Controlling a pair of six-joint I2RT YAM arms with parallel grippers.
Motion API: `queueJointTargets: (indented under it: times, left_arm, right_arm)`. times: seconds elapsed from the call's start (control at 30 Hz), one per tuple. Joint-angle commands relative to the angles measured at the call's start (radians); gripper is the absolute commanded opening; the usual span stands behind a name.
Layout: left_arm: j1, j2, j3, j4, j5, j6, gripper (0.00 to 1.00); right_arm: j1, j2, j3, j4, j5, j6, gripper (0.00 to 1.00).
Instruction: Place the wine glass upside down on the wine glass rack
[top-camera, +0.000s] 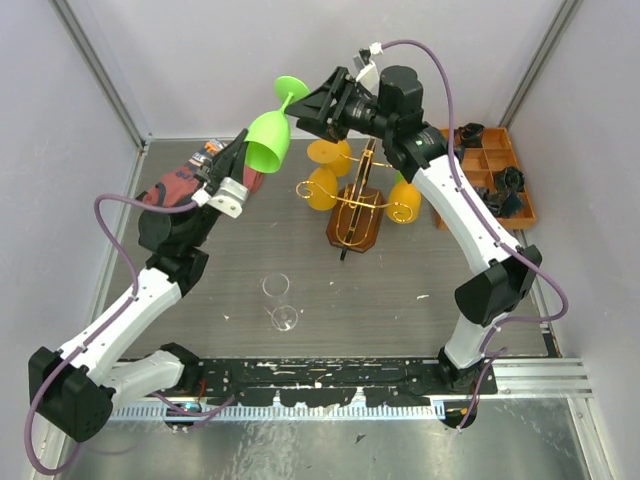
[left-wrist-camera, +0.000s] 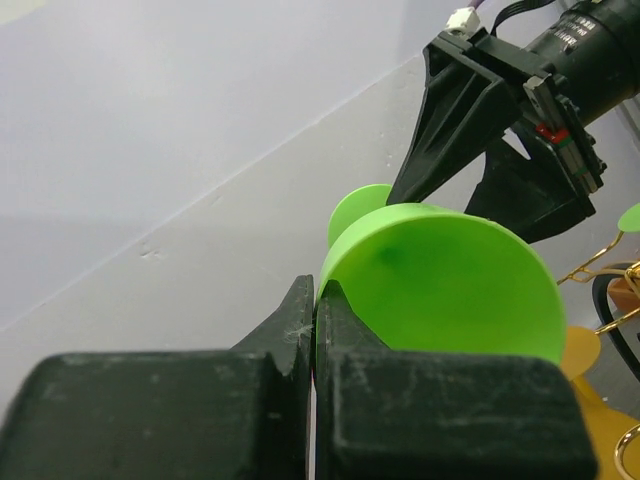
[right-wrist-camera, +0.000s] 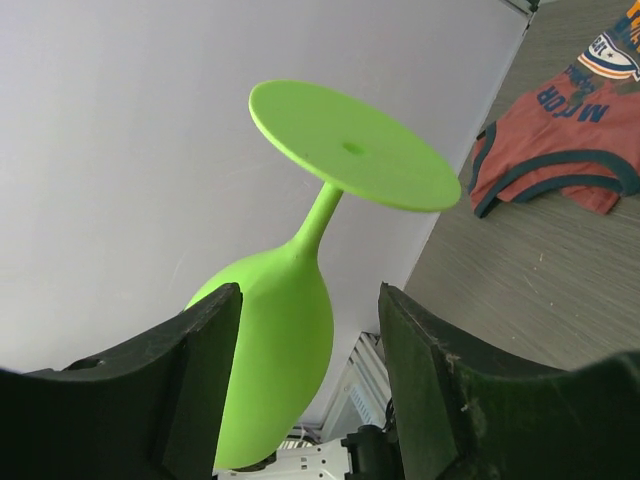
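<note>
The green wine glass (top-camera: 268, 140), foot-up at upper centre of the top view, hangs by its rim in the clamped left gripper (left-wrist-camera: 313, 295); the right gripper (top-camera: 308, 108), jaws apart and empty close by, could knock it loose, short of the wine glass rack (top-camera: 355, 215)
</note>
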Motion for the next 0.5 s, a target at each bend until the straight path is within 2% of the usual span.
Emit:
queueJointTargets:
  times: [0.0,0.17,0.47]
  left_arm:
    - [-0.01,-0.014,-0.018,0.094,0.019,0.007,0.0]
    - [-0.02,-0.008,-0.025,0.109,0.024,-0.01,0.0]
    - [-0.024,0.015,-0.015,0.116,0.04,0.001,0.0]
  right_arm:
    - [-0.004,0.008,0.013,0.1,-0.017,0.048,0.62]
    - [-0.003,0.056,0.082,0.108,-0.025,0.064,0.62]
    - [-0.003,0.065,0.066,0.141,-0.01,0.079,0.55]
